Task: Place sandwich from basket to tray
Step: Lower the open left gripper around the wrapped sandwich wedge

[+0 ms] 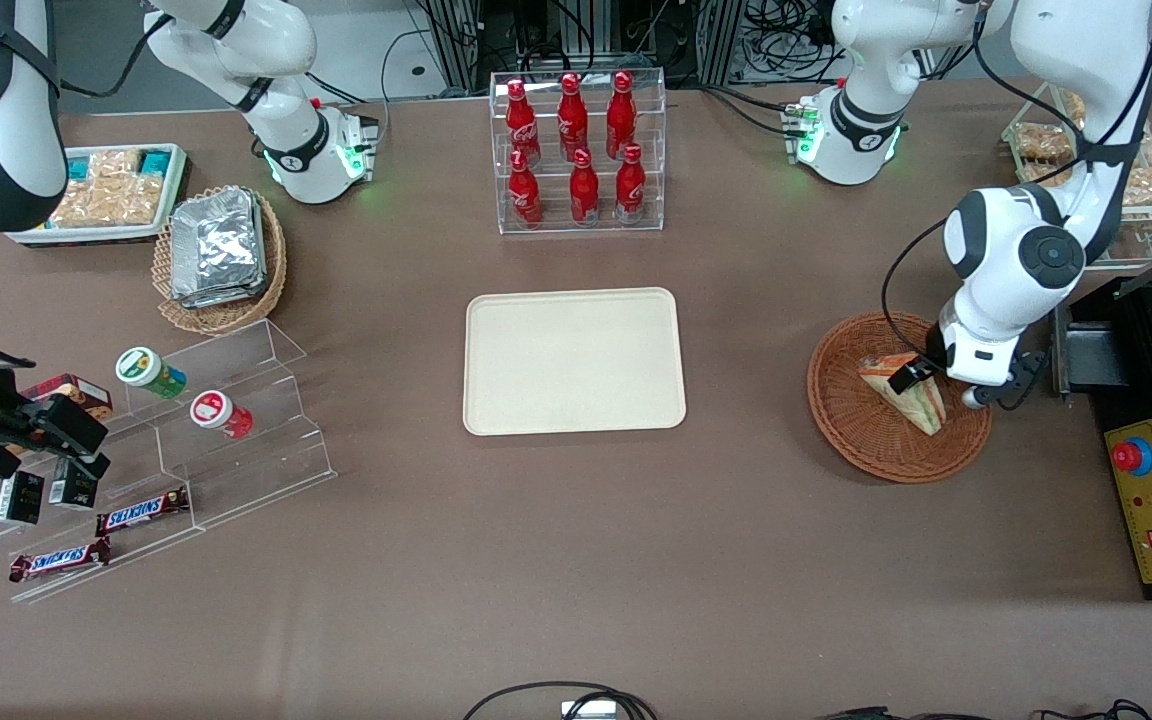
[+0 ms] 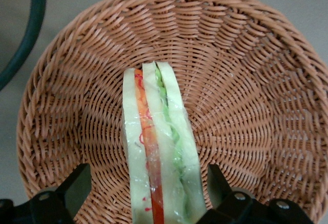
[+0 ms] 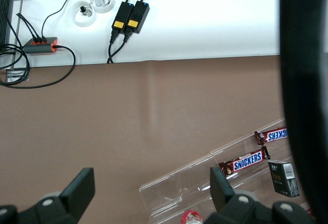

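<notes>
Near the desk's working-arm edge, the gripper (image 2: 146, 193) hangs wide open over the basket (image 2: 246, 80); the sandwich (image 2: 156, 157) lies between its fingers (image 2: 77, 185), untouched by either.

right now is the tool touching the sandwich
Apart. The left wrist view shows bare wicker between each finger of the open tool and the sandwich.

Even, diffuse overhead light fills all three views; shadows beneath my gripper (image 1: 921, 380) and the tray (image 1: 496, 410) are soft and short. The clear wrap on the sandwich (image 2: 156, 157) shows faint glare. My fingers (image 2: 77, 185) appear dark and slightly blurred.
</notes>
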Tool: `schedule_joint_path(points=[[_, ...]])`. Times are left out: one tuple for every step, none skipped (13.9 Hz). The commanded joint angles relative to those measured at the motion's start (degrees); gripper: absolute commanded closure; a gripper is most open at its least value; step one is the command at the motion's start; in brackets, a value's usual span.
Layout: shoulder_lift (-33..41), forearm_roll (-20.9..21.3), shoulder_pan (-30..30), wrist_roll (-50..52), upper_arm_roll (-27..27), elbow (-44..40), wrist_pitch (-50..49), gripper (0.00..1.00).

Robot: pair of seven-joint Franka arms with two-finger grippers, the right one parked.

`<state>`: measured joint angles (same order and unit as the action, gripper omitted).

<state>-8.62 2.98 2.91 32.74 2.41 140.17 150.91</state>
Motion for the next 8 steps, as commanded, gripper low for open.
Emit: schedule_joint_path(points=[[-1.9,-0.1,-0.3,4.0,-0.1,0.5,3.2,0.02],[-2.4,-0.1,-0.4,5.2,-0.1,0.3,3.4,0.21],[-2.7,-0.1,-0.4,5.5,-0.1,0.1,3.4,0.54],[-2.7,-0.1,-0.4,5.7,-0.1,-0.1,3.4,0.87],[-2.5,-0.1,-0.4,5.4,0.0,-0.1,3.3,1.0],[-2.3,-0.1,-0.4,5.5,0.0,-0.4,3.1,1.0],[-1.6,0.0,-0.4,5.4,0.0,-0.6,2.8,1.0],[0.1,0.0,-0.5,5.1,0.0,-0.8,1.8,1.0]])
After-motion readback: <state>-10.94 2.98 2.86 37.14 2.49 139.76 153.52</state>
